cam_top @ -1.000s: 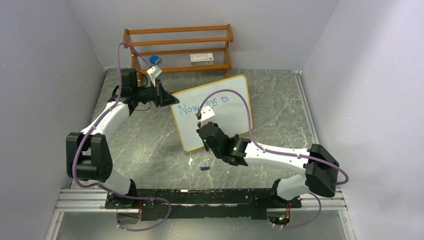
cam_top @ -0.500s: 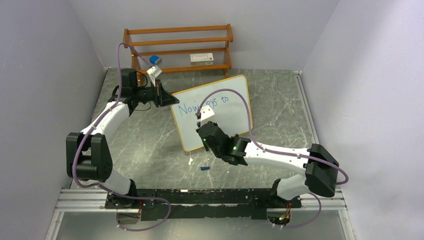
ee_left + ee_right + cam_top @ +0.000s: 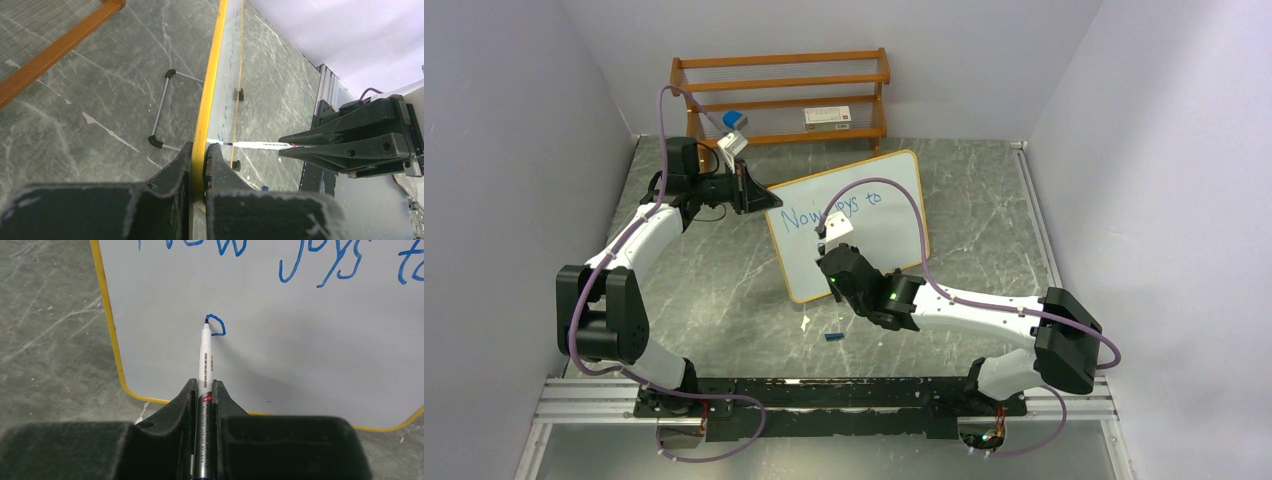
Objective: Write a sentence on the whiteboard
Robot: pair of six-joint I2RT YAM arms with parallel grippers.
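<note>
Whiteboard (image 3: 889, 225) stands mid-tabletop (image 3: 984, 200), angled. Sentence (image 3: 802, 217) reads "Now joys to"; below it is one blue loop (image 3: 218, 325), with the marker (image 3: 205, 360) tip touching it. Right gripper (image 3: 204, 386) is clamped on the marker. Left gripper (image 3: 200, 150) is clamped on the board's left edge. Since a second ago the right gripper has not moved; the board has not moved. Rack (image 3: 780, 95) at the far edge holds a blue item (image 3: 733, 119) and a white box (image 3: 828, 116). Blue cap (image 3: 832, 337) lies near the board's near corner.
</note>
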